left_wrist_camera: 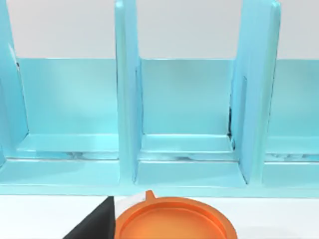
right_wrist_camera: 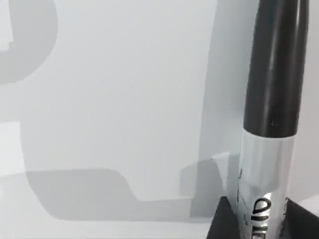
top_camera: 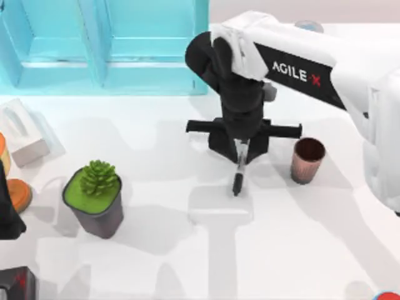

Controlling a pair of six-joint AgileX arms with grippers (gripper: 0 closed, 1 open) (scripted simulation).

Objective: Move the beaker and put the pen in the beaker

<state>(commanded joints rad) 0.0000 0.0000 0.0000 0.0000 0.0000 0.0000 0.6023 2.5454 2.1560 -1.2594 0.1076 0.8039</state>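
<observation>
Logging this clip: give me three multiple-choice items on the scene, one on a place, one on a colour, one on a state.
1. Where does the beaker stand relative to the pen?
A. to the top view's right of it
B. to its left
C. behind the shelf

2. What colour is the shelf?
A. red
B. light blue
C. black

3. What is the right gripper doing?
A. parked open
B. holding the beaker
C. shut on the pen

Answers: 1 A, the cup sits right of the pen. 2 B, its walls are light blue. 3 C, the pen sits between its fingers.
</observation>
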